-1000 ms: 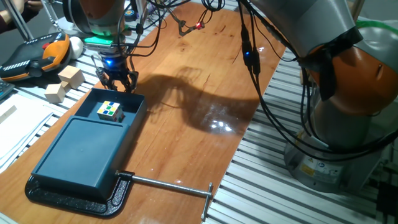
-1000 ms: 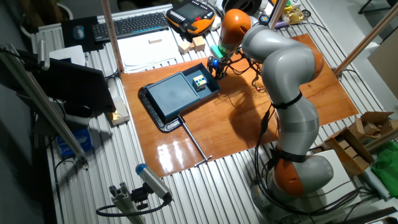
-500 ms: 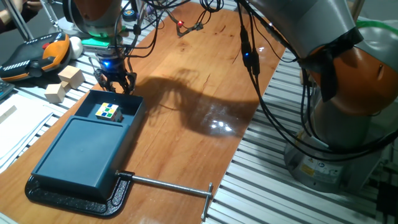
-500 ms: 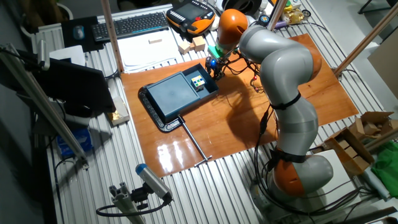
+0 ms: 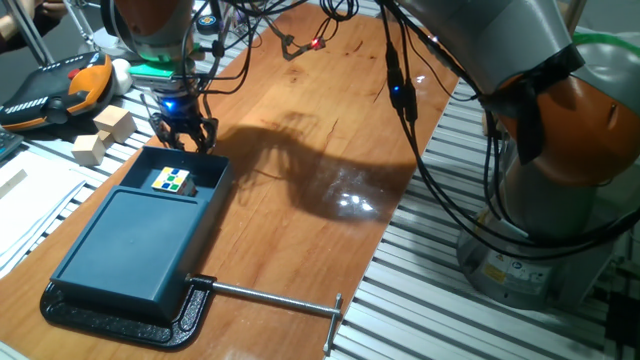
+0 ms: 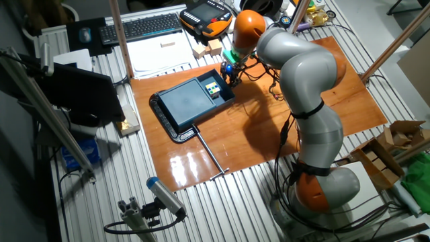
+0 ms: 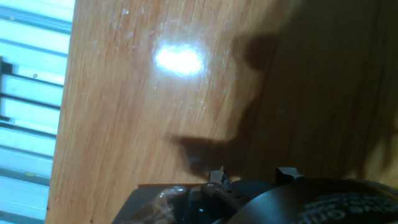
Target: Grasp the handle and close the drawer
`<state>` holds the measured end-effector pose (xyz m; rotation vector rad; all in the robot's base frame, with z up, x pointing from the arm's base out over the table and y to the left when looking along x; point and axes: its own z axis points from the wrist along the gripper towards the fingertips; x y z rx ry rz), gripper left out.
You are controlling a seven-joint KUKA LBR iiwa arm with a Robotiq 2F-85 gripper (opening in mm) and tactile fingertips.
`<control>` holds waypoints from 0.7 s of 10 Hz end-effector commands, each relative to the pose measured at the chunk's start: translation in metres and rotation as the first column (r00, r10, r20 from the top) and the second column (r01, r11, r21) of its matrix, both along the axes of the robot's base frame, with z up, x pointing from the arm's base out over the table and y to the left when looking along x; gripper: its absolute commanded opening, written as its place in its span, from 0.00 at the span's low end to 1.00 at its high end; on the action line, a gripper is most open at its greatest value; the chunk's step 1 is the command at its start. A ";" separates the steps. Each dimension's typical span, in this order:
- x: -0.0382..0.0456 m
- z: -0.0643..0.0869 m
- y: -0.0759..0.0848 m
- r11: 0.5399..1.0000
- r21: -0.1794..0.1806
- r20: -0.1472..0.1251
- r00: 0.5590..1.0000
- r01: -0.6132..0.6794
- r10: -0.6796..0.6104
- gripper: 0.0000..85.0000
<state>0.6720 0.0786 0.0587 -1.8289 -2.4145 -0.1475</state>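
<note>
Gripper (image 5: 186, 136) at handle (image 5: 186, 153), 12 o'clock end of drawer (image 5: 172, 181), fingers apparently pinched on lip, grip unconfirmed; risk: slipping off mid-push, or cube (image 5: 173, 180) jamming box (image 5: 125, 240) mouth.

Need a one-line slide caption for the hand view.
Hand camera looking across the glossy wooden table, a bright light reflection on it and the gripper's dark fingers at bottom.

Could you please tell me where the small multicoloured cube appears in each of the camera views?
One fixed view: the cube lies left of centre, in the open drawer.
The other fixed view: cube upper centre, in the drawer.
Hand view: not in it.
Shared landmark: the gripper at the drawer's end.
</note>
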 end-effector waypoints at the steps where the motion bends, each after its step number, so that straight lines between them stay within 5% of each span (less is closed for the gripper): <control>1: -0.0003 0.001 0.002 1.000 -0.004 -0.001 1.000 -0.002 0.002 0.02; 7: -0.0046 0.000 0.018 1.000 -0.011 -0.004 1.000 -0.004 0.004 0.02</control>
